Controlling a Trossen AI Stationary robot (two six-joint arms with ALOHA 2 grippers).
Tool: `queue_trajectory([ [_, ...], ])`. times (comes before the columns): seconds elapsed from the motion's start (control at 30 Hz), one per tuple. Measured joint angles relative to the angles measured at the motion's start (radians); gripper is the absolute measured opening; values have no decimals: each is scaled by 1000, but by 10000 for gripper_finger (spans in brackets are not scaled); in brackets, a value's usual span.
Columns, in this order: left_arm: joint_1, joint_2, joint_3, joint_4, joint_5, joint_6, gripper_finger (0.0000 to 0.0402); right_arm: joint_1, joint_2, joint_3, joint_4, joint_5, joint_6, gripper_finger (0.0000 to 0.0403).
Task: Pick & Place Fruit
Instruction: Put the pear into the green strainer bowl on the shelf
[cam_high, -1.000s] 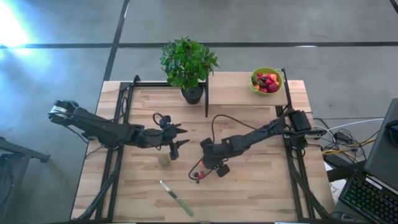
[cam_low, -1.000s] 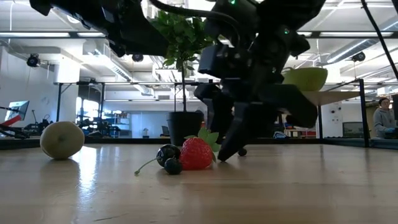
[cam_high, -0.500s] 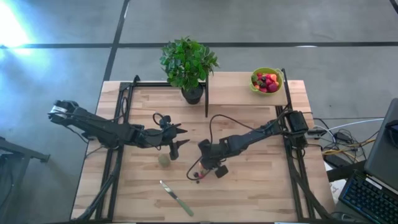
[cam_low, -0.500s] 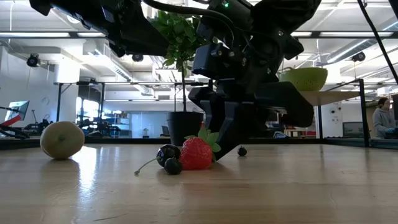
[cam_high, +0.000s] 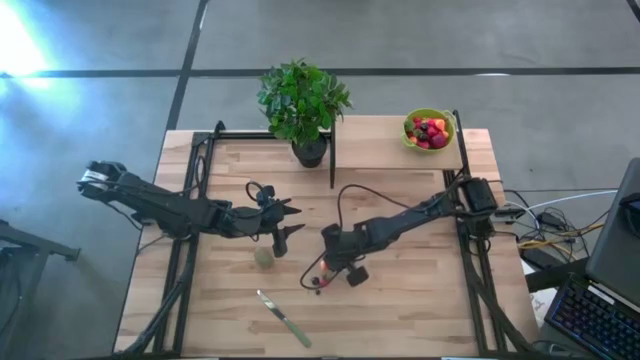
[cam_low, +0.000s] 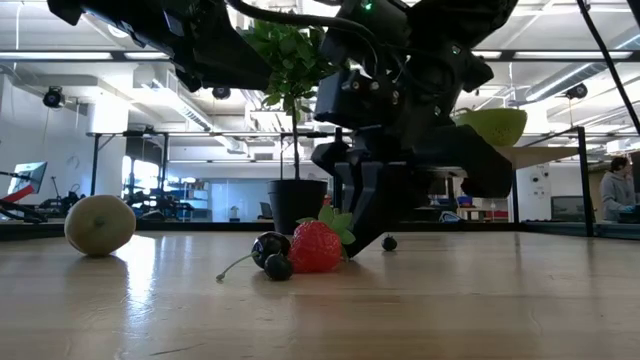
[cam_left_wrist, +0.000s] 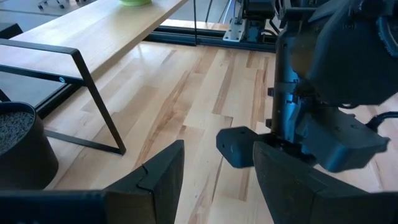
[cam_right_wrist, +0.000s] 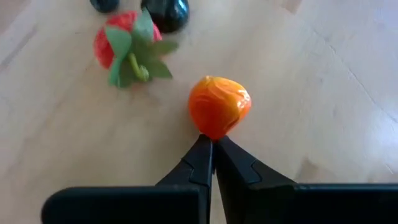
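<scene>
A small orange fruit (cam_right_wrist: 219, 106) lies on the table right at the tips of my shut right gripper (cam_right_wrist: 213, 143), near the table's middle (cam_high: 330, 264). Just beyond it lie a red strawberry (cam_right_wrist: 124, 46) with green leaves and dark berries (cam_right_wrist: 165, 12), which also show in the low view (cam_low: 315, 247). A dull-green kiwi-like ball (cam_high: 263, 257) rests on the table to their left. My left gripper (cam_left_wrist: 217, 180) is open and empty, above the table just beyond the ball (cam_high: 285, 224). My right gripper's shut fingertips (cam_right_wrist: 208, 149) meet the orange fruit's near side (cam_right_wrist: 214, 132), coming at it on a downward slant. The fruit sits on the table beyond the tips, not between the fingers. I cannot tell whether the tips pinch any of it.
A lime-green bowl (cam_high: 443, 122) with several fruits stands on a raised shelf at the far right. A potted plant (cam_high: 303, 105) stands at the far middle beside a black metal frame (cam_high: 332, 155). A green-handled knife (cam_high: 285, 318) lies near the front edge.
My right gripper has shifted slightly toward the strawberry, down by the table. The strawberry, the dark berries and the kiwi-like ball have stayed where they were.
</scene>
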Motion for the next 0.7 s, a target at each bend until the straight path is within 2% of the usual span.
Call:
queue_trajectory([
  [0.37, 0, 0, -1, -1, 0, -5, 197, -15, -167, -9, -64, 22, -7, 8],
  [0.7, 0, 0, -1, -1, 0, -8, 197, -74, -424, -9, -284, 261, 14, 8],
])
